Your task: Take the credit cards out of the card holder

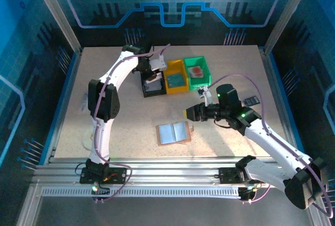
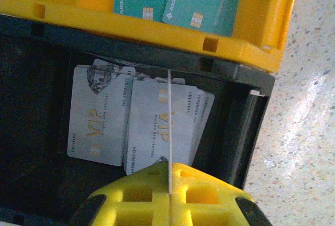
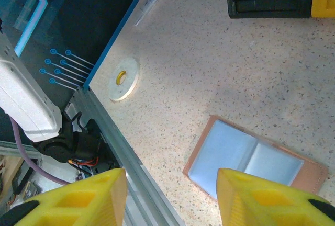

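Pinched together at the bottom of the left wrist view, the left end effector (image 2: 169, 176) clamps a credit card (image 2: 169, 111), seen edge-on as a thin pale line. It hangs over the black bin (image 2: 31, 105), where pale VIP cards (image 2: 157, 126) lie overlapping. That points to sorting by colour, since the yellow bin (image 2: 131, 24) touching it holds only teal cards (image 2: 204, 1). From the right wrist, the right end effector (image 3: 168, 179) has its yellow fingers apart with nothing between them. It is poised above the card holder (image 3: 251, 158), which lies opened flat on the desk (image 3: 209, 43) with its clear pockets up, probably so a card can be drawn out from above. Whether any cards remain inside I cannot tell. A tape roll (image 3: 124, 78) lies well apart, near the desk's edge. From the top external camera, the card holder sits in the near middle between the arms. The three bins stand in a row beyond it, the green bin (image 1: 194, 59) holding a reddish card (image 1: 196, 71). One arm seems set to drop cards while the other stands ready at the card holder.
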`<state>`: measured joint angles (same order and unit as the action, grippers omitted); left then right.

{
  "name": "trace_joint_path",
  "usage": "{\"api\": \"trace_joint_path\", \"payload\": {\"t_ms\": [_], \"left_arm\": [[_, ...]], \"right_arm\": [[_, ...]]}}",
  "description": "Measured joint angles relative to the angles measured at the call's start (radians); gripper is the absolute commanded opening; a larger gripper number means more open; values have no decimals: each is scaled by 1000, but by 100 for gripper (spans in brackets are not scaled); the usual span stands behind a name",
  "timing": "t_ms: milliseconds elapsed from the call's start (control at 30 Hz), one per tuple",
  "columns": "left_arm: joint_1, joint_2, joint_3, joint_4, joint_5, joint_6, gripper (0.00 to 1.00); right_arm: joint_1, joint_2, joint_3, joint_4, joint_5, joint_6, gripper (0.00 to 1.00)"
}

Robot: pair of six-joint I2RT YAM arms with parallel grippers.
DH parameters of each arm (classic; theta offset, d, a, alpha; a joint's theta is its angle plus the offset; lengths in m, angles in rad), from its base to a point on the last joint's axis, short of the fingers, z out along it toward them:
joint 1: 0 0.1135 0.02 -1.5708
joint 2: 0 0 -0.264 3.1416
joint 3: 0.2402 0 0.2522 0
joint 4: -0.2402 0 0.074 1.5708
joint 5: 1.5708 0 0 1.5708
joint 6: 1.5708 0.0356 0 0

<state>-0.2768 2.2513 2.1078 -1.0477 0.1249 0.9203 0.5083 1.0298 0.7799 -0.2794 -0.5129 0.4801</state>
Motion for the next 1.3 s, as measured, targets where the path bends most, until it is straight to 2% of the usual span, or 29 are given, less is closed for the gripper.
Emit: {"api": "trace_joint_path", "payload": {"t_ms": [300,667,800,1033,1200,1300], "left_arm": [[13,29,1,13,3,74,0],[18,98,8,30,2,103,0],[18,103,7,33,2,106,9],[14,110,7,37,-7,108,14],[0,132,7,44,-32,109,26],[-9,142,7,59,-63,111,29]], "right_arm": [[-13,64,10,21,-22,-3,48],[-13,101,13,78,-47,2,48],[-13,124,13,94,-55,9,48],[-13,132,13,111,-65,13,49],[-13,134,13,117,-70,13,50],[-13,136,13,117,-72,13,51]]}}
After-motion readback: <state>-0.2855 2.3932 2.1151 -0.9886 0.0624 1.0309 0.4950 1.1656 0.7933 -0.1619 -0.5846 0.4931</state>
